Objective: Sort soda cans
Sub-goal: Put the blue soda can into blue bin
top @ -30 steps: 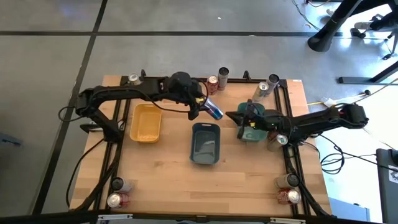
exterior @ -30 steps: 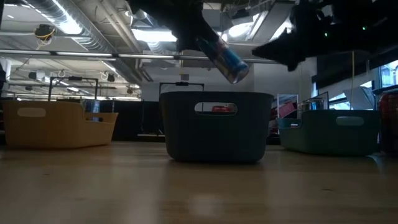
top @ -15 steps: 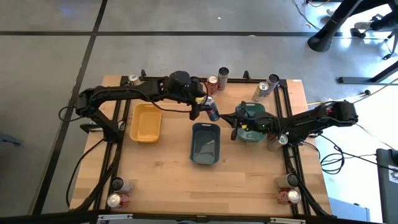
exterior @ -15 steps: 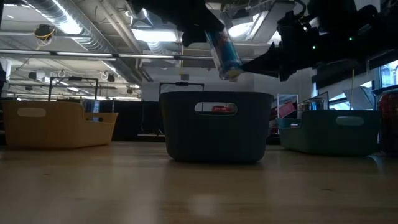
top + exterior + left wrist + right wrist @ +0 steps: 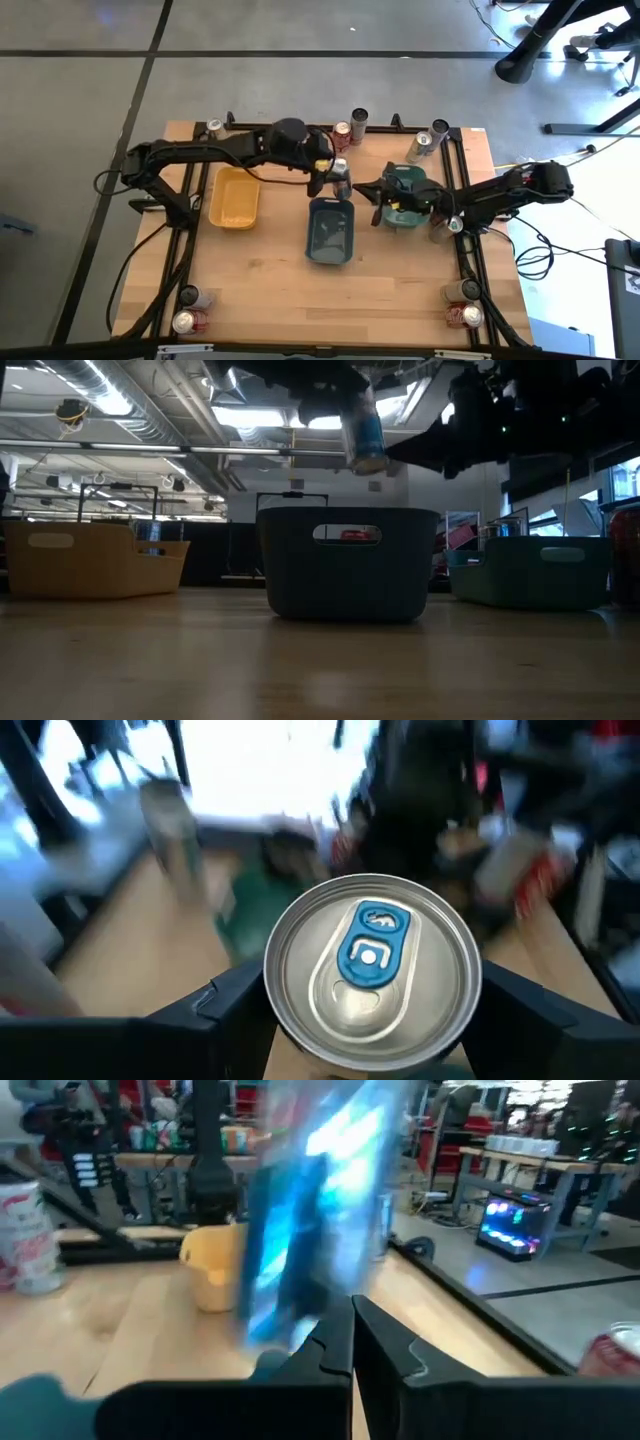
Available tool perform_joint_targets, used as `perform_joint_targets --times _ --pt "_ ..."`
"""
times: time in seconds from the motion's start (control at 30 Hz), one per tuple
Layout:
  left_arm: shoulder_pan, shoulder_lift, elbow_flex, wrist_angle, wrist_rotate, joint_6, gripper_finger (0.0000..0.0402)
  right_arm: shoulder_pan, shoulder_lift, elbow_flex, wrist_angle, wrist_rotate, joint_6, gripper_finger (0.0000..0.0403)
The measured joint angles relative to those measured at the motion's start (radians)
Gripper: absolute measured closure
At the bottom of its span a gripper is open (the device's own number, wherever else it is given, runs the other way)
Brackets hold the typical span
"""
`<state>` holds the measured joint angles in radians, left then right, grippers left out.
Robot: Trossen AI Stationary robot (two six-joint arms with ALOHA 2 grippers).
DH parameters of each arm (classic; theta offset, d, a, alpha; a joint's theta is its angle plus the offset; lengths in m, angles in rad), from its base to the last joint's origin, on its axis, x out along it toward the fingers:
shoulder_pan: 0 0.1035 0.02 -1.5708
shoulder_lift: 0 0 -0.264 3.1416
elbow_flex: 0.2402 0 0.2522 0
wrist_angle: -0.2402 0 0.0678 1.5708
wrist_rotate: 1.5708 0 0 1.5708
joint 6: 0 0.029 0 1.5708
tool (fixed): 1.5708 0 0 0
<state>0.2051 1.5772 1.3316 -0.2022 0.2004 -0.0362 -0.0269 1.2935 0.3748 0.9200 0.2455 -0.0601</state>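
Note:
A blue soda can (image 5: 340,178) hangs above the far end of the grey-blue tray (image 5: 331,245), held in my part-open left gripper (image 5: 328,177). In the low view the can (image 5: 362,430) is nearly upright, high over the tray's rim (image 5: 350,512). The left wrist view shows its silver top with a blue tab (image 5: 370,970). My right gripper (image 5: 372,192) is shut and holds nothing. It hovers level at the left edge of the teal tray (image 5: 412,178), just right of the can. The yellow tray (image 5: 235,195) lies to the left. My left gripper pinches the can's round side wall (image 5: 272,1020) just below its top rim, one finger (image 5: 225,1010) on each side. The fingers come from the table's left, slanting a little downward. The can hangs clear of the tray, nearly upright, with its top toward the wrist.
Other cans (image 5: 440,228) stand along the far edge (image 5: 343,132) (image 5: 359,120) (image 5: 438,128) (image 5: 215,127), at the near left corner (image 5: 185,320), at the near right corner (image 5: 462,315) and by the right arm. Bare wood lies in front of the trays.
My left gripper has turned with the can: the can, first tilted with its lower end toward the table's right, has swung to nearly upright over the grey-blue tray's far end. My right arm has leaned a little toward the table's left, with its gripper still shut.

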Motion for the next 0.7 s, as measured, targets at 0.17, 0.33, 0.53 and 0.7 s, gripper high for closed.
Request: perform_joint_targets --times 0.17,0.33,0.53,0.7 --pt "-0.041 -0.001 -0.002 -0.141 -0.043 -0.01 0.0157 0.0 -0.041 0.0 -0.065 0.006 -0.016 0.0398" --pt "-0.091 0.009 -0.066 -0.133 -0.136 -0.01 0.0157 0.0 -0.061 0.0 -0.081 0.044 -0.052 0.0398" --pt "-0.116 0.009 -0.219 0.032 -0.27 -0.066 0.0157 0.0 -0.062 0.0 -0.092 0.05 -0.053 0.0398" --pt "-0.126 0.007 -0.329 0.264 -0.282 -0.117 0.0157 0.0 -0.062 0.0 -0.093 0.05 -0.052 0.0398"
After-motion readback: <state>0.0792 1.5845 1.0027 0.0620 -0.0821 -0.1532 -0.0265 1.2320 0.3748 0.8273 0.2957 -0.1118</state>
